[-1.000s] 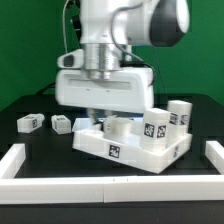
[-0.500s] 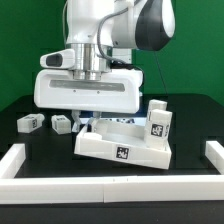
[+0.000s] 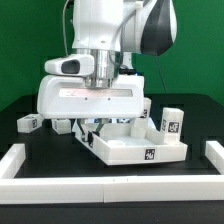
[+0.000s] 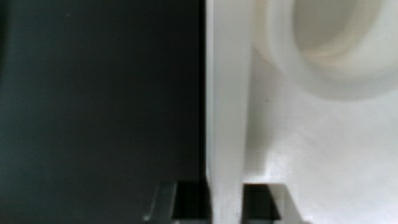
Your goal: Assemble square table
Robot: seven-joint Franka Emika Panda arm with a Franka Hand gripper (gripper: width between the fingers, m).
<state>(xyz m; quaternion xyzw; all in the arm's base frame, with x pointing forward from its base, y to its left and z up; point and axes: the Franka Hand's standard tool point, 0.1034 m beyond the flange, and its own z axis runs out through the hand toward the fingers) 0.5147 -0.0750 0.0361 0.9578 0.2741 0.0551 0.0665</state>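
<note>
The white square tabletop (image 3: 132, 146) lies tray-side up on the black table, one corner turned toward the front. My gripper (image 3: 92, 125) reaches down at the middle of its side wall on the exterior view's left, mostly hidden under the wide white hand. In the wrist view my gripper (image 4: 226, 202) is shut on the tabletop's raised rim (image 4: 226, 110), a dark finger (image 4: 192, 203) on each side. A round recess (image 4: 342, 45) shows on the tray floor. Two tagged legs stand at the tabletop's right corners. Two more legs (image 3: 29, 122) (image 3: 62, 125) lie to the left.
Low white wall bars border the table at the exterior view's left (image 3: 18, 160), front (image 3: 110, 185) and right (image 3: 212, 155). The hand's broad white body (image 3: 92, 95) hangs low over the tabletop's left part.
The tabletop has turned in my grip: its tagged front wall has swung toward the exterior view's right. The hand shifted left, then lower. The jaws stayed shut on the rim.
</note>
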